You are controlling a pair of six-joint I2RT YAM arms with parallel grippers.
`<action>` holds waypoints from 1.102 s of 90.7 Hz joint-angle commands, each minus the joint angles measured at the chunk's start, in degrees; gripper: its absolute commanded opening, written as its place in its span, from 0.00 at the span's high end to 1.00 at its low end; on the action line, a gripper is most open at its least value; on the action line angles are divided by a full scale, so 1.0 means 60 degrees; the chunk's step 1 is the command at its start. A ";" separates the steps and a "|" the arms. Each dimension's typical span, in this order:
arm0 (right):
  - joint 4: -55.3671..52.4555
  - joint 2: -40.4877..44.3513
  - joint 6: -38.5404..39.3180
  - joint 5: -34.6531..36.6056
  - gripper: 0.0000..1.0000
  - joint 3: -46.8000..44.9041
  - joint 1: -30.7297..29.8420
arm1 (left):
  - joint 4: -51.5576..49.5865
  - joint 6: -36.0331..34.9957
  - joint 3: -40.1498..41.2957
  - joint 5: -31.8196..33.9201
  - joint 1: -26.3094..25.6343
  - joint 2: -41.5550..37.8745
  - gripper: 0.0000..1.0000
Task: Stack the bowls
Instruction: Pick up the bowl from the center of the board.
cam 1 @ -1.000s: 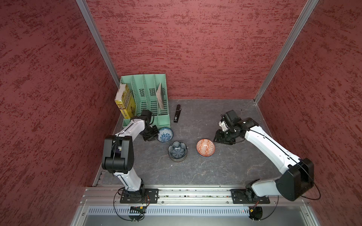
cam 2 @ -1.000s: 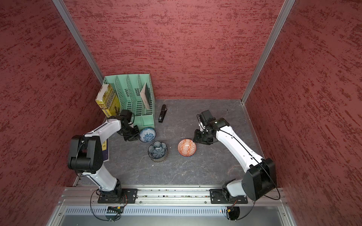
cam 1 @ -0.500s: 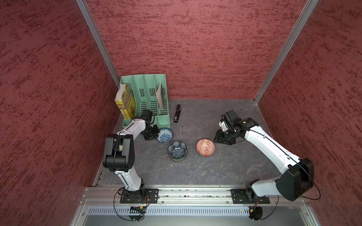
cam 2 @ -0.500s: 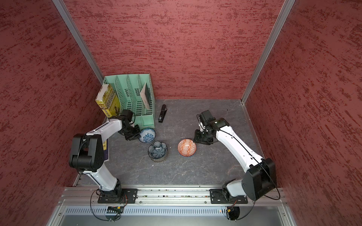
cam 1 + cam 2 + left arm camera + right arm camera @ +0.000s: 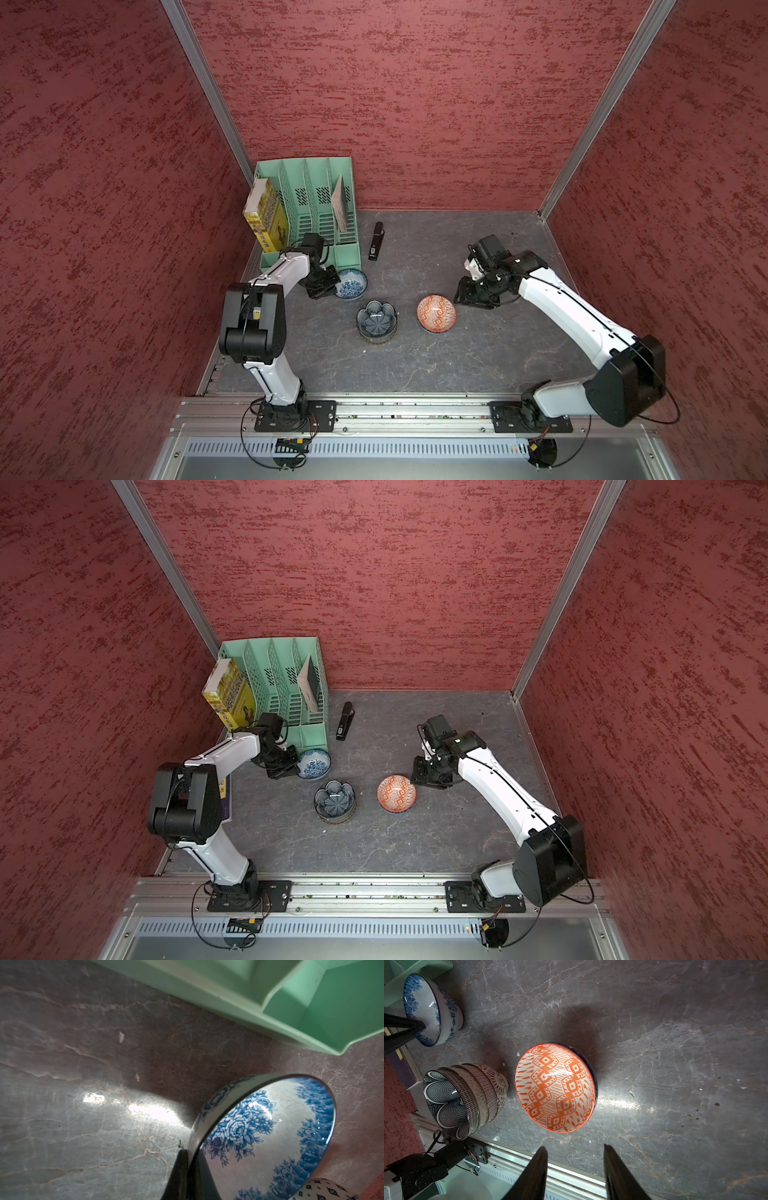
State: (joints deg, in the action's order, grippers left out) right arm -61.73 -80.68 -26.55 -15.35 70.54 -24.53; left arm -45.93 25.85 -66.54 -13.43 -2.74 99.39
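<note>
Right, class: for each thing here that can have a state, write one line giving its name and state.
left gripper: jaws shut on the blue-white bowl's rim.
right gripper: jaws open, empty.
blue-white bowl: upright, gripped.
orange-red bowl: upright, alone, untouched.
bowl stack: nested, flower-shaped bowl on top.
stapler: closed, lying flat.

No legible text, yellow book (image 5: 270, 220) print blurred

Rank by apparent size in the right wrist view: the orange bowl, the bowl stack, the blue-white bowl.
Largest: orange bowl and bowl stack, about alike.
Smallest: blue-white bowl, though it is farther from the camera.
</note>
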 commanded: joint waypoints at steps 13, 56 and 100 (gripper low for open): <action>-0.0101 -0.0043 0.0108 -0.0072 0.54 0.0166 0.0049 | -0.1452 -0.0497 -0.0490 0.0167 0.0144 -0.1302 1.00; -0.1045 -0.0210 0.0297 -0.0423 0.59 0.2364 -0.0039 | -0.5763 -0.1422 -0.5016 -0.0639 -0.2086 -0.1138 1.00; -0.1950 -0.0383 0.0089 -0.0554 0.57 0.3902 -0.0338 | -0.6332 -0.0439 -0.7895 0.0026 -0.5027 0.0820 1.00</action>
State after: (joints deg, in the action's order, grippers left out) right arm -70.94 -82.21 -25.63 -17.93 92.31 -25.69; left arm -83.26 21.10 -111.46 -13.89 -31.48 103.81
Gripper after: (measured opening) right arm 0.429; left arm 0.086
